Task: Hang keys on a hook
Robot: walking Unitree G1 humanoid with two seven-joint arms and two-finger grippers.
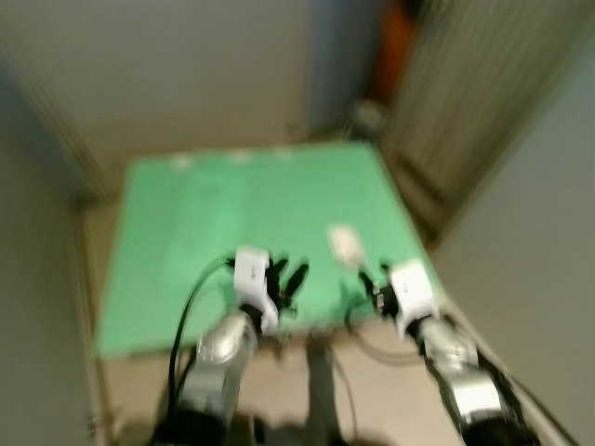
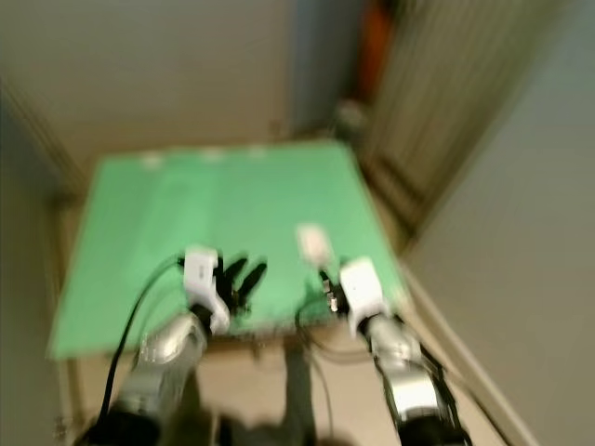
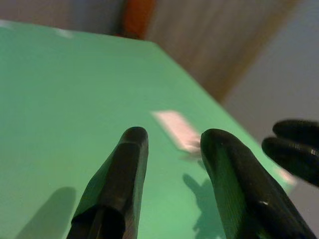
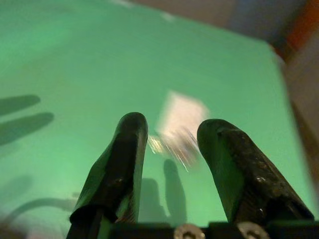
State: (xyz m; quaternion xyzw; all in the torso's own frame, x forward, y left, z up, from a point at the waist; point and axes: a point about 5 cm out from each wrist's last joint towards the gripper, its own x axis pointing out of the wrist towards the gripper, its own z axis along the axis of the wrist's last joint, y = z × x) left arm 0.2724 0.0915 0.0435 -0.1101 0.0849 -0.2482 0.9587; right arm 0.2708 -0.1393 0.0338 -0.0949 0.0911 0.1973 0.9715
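Right wrist view: keys point(image 4: 172, 142) with pale tag lie blurred on my green desk point(image 4: 75, 64), just beyond my fingertips.
Right hand point(image 4: 167, 132): fingers apart, empty, low over desk.
Left hand point(image 3: 169, 142): fingers apart, empty.

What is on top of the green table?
On the green table lies a pale flat tag with blurry shiny bits, maybe keys, beside it. The left gripper and right gripper hover open above the near edge. Too blurred to tell more.
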